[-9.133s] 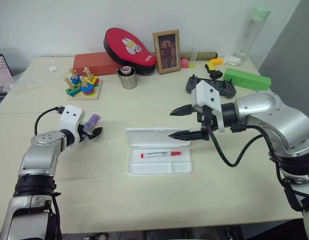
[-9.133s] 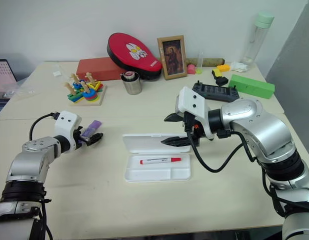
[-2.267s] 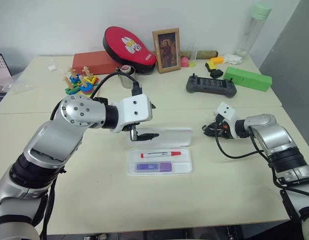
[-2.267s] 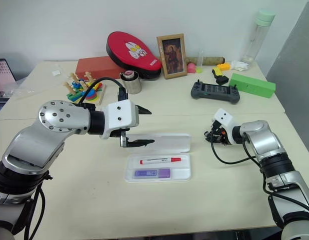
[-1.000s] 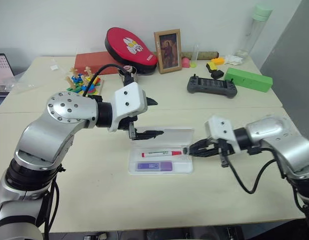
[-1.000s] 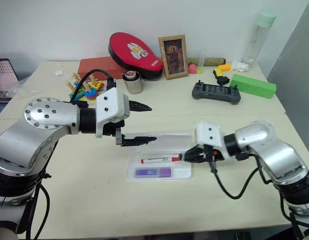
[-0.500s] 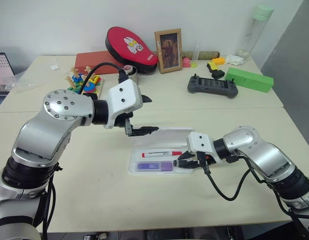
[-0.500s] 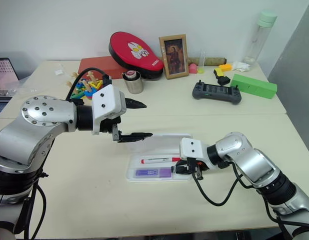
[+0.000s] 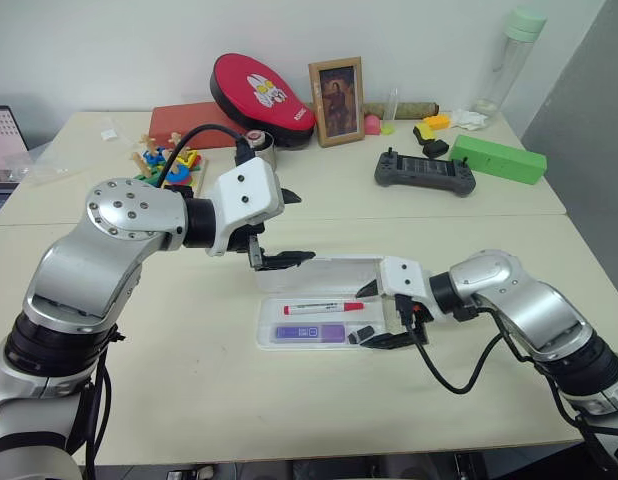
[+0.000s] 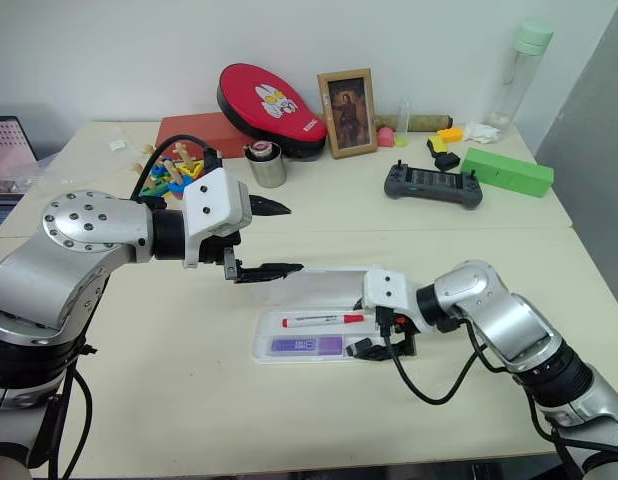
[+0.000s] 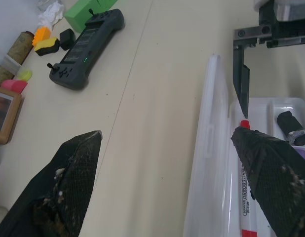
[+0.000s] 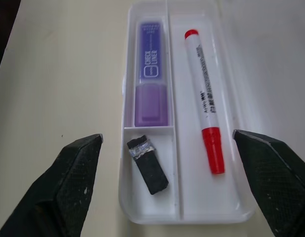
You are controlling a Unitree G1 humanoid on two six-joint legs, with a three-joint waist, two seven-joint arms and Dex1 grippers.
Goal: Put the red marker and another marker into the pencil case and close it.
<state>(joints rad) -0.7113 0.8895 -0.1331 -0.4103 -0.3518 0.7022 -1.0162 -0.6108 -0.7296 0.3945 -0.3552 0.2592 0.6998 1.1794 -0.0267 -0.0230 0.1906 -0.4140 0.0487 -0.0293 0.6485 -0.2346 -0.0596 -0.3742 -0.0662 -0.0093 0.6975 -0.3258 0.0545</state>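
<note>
1. The purple marker, in the upper middle of the right wrist view, carries a pale label with "CHECK LINER" in small capitals running along its length. More tiny print sits on the body above the label, too small to read.
2. The red marker, to the right of it in the same view, has a line of black print down its white barrel; the letters are too small to make out.
3. In the left wrist view, that barrel shows the same print at the lower right, ending in what looks like "MARKER"; the rest cannot be read.
</note>
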